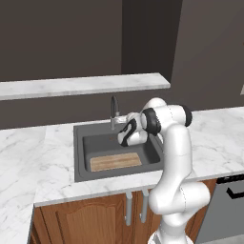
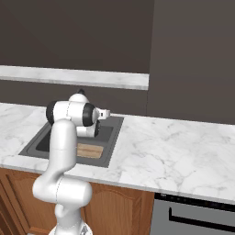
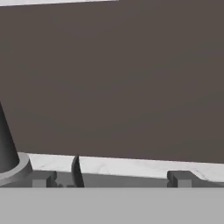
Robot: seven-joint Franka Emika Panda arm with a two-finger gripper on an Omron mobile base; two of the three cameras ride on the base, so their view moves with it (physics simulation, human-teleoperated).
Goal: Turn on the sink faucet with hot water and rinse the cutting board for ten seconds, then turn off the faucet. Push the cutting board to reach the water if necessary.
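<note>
The dark-grey sink faucet (image 1: 114,110) stands at the back rim of the sink (image 1: 79,152), its base (image 3: 8,153) at the left of the hand view. My gripper (image 1: 119,119) is level with the faucet's base, just to its right, and open. In the hand view its fingertips (image 3: 41,178) stand wide apart, with the thin dark lever (image 3: 77,170) rising between them, nearer the left one. The light-brown cutting board (image 1: 116,162) lies flat on the basin floor at the front, also seen past my arm (image 2: 89,150). The water is out of view.
White marble counter (image 1: 28,157) surrounds the sink. A raised marble ledge (image 1: 86,86) runs behind it against the dark wall. Wooden cabinet doors (image 1: 81,219) sit below, and a grey dishwasher (image 1: 228,209) is at the right.
</note>
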